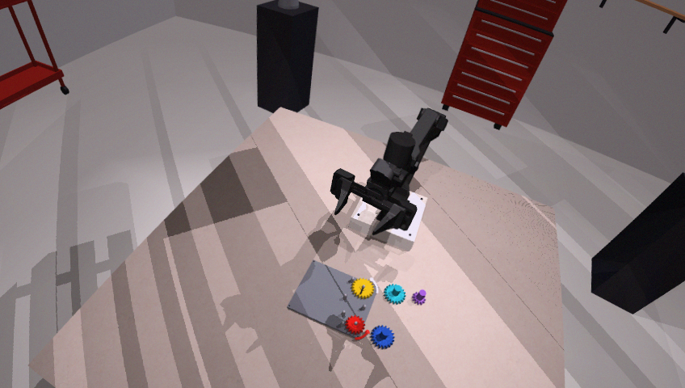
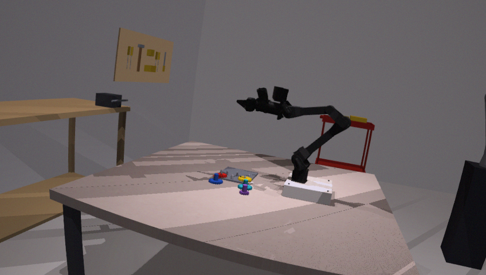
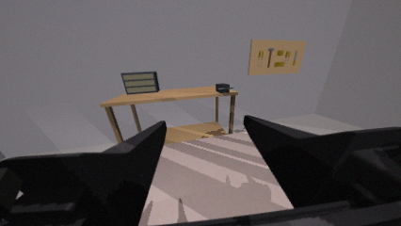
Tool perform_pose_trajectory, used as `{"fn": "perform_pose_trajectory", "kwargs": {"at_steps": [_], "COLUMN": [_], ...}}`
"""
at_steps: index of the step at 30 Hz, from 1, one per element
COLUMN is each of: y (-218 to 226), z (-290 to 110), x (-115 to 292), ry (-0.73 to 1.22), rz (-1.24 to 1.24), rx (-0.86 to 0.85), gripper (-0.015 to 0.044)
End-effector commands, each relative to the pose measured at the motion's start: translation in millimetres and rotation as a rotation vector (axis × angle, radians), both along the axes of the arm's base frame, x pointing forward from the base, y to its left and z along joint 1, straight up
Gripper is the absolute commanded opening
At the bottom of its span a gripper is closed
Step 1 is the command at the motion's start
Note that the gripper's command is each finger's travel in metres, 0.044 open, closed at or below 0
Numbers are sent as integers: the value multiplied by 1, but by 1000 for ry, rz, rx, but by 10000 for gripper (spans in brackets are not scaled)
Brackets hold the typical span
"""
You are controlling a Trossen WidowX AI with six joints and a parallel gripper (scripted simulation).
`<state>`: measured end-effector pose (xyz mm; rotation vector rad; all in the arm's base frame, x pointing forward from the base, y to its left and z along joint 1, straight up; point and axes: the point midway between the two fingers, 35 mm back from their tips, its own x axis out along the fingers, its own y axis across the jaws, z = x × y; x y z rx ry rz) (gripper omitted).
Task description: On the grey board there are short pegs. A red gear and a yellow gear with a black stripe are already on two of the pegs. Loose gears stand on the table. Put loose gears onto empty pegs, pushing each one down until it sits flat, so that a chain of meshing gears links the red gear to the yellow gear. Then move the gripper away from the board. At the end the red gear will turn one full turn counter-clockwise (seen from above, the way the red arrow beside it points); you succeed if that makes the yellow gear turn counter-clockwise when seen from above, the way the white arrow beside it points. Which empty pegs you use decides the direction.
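Nearest the wrist camera, the black end effector (image 1: 355, 222) (image 2: 238, 101) (image 3: 205, 121) is spread wide, holding nothing. No loose gear is placed: toothed blue (image 1: 382, 336) (image 2: 215, 180), cyan (image 1: 394, 294) (image 2: 247, 188) and purple (image 1: 418, 297) (image 2: 244, 192) gears, each with an upright knob, stand on the bench (image 1: 456, 307) (image 2: 170, 204) (image 3: 188, 174) beside the grey board (image 1: 312, 293) (image 2: 250, 173). Purple is smallest. The linking chain between red (image 1: 355, 325) (image 2: 221, 175) and yellow (image 1: 362, 288) (image 2: 245, 179) remains unbuilt.

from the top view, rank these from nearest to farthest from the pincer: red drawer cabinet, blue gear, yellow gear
1. Yellow gear: on the grey board
2. Blue gear: loose, just off the board
3. Red drawer cabinet: on the floor, upper right
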<state>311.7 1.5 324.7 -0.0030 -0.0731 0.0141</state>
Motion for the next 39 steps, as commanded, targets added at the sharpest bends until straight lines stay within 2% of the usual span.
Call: {"fn": "perform_pose_trajectory", "kwargs": {"at_steps": [1,7,11,16,23,26,33,39], "y": [1,42,76,111,134,135,134,135], "z": [-2,-80,-137,-200,-266,-270,-270,-285], "x": [1,24,17,-14,-94,-100,-99,-98], "ry": [12,387,665,1009,1538,1587,1587,1587], "rz": [4,119,201,281,338,338,338,338], "rx": [1,-6,-32,-105,-353,-383,-384,-384], "gripper": [426,440,440,440,440,440,440,440]}}
